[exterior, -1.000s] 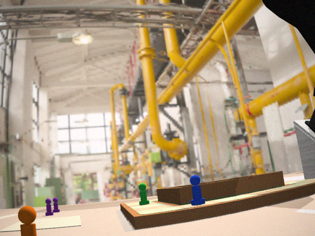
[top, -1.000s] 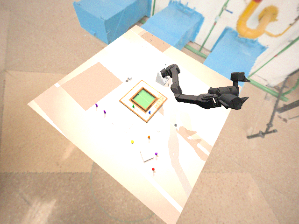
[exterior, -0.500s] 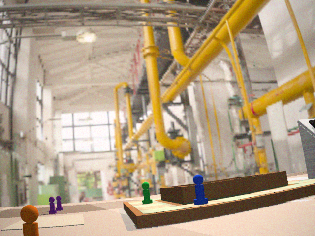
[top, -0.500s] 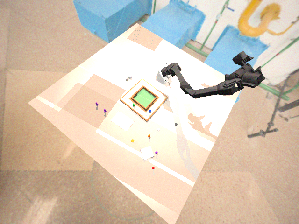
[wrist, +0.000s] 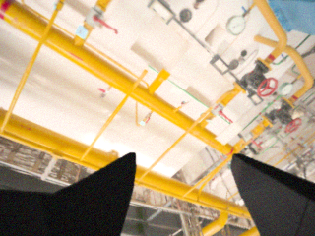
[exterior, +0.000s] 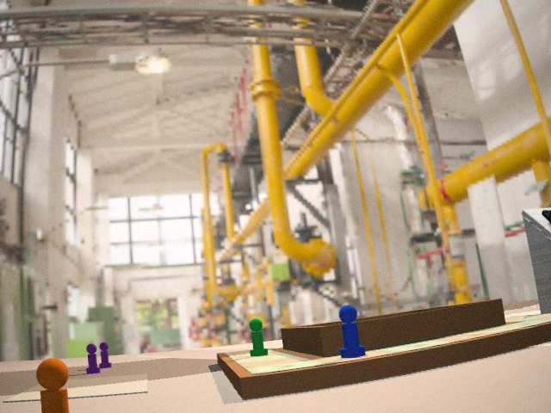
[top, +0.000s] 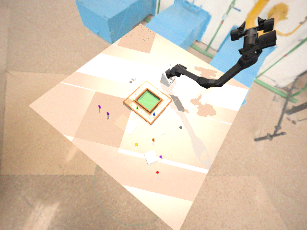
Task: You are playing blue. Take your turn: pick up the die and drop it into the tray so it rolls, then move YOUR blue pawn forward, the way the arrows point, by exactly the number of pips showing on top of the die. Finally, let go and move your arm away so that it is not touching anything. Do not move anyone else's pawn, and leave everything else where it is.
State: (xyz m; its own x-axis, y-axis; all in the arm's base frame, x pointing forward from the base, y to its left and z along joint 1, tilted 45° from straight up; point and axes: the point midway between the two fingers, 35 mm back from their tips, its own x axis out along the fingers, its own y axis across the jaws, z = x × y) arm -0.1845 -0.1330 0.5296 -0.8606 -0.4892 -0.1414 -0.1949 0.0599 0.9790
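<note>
My gripper (top: 251, 20) (wrist: 183, 160) is open and empty, raised high at the upper right, far from the board (top: 136, 113) (exterior: 311, 379). The blue pawn (top: 154, 114) (exterior: 349, 337) stands upright on the board's track near its lower corner. The brown-walled tray (top: 155, 106) (exterior: 400, 330) with a green floor sits in the board's middle; no die shows on that floor. A small white block (top: 162, 132) lies on the table off the board's upper-left side; it may be the die, but no pips can be read. The arrows are too small to read.
A green pawn (top: 137, 107) (exterior: 256, 342) stands on the board. Purple pawns (top: 99, 107) (top: 107, 113), an orange pawn (top: 153, 139) (exterior: 53, 382) and a red pawn (top: 157, 172) stand off it. A white box (top: 151, 157), yellow disc (top: 135, 144) and dark disc (top: 180, 127) lie nearby.
</note>
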